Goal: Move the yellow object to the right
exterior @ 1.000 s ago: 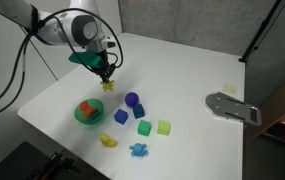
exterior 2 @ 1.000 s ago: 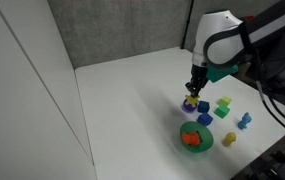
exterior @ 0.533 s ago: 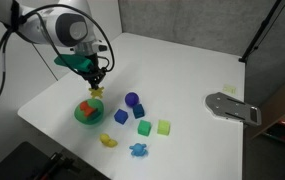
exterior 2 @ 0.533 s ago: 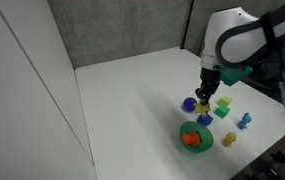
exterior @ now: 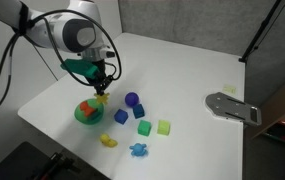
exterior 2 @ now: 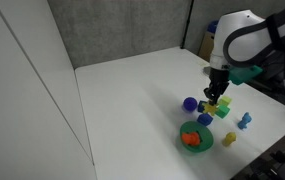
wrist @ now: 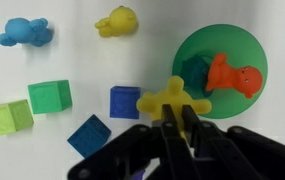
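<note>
Yellow object [wrist: 166,97] between pincer [wrist: 180,116] tips

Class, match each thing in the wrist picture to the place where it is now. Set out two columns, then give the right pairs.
Things:
1 yellow star
2 orange toy
3 light-blue figure

Places:
a in the green bowl
b lying on the table, apart from the bowl
c clamped in the gripper

Pairs: 1-c, 2-a, 3-b
</note>
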Tool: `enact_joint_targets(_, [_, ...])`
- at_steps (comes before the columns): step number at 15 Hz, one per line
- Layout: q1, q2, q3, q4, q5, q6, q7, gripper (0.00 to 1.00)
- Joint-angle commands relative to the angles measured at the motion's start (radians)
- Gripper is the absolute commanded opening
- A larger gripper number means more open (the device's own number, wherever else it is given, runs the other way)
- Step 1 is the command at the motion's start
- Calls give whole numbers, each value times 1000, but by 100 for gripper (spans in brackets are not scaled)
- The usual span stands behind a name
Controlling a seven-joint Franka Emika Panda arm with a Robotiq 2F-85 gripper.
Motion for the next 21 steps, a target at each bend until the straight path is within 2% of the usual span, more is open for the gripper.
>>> enact_joint_targets(1, [-49,18,-35,42,7,-13,-6,5])
enact_joint_targets(7, [-131,118,-117,164,11,-5,23,5])
enact_joint_targets(12, [-179,167,-165,241,12,61,42,5])
enact_joint_targets(21, [-243,194,-226,221,24,162,76,5])
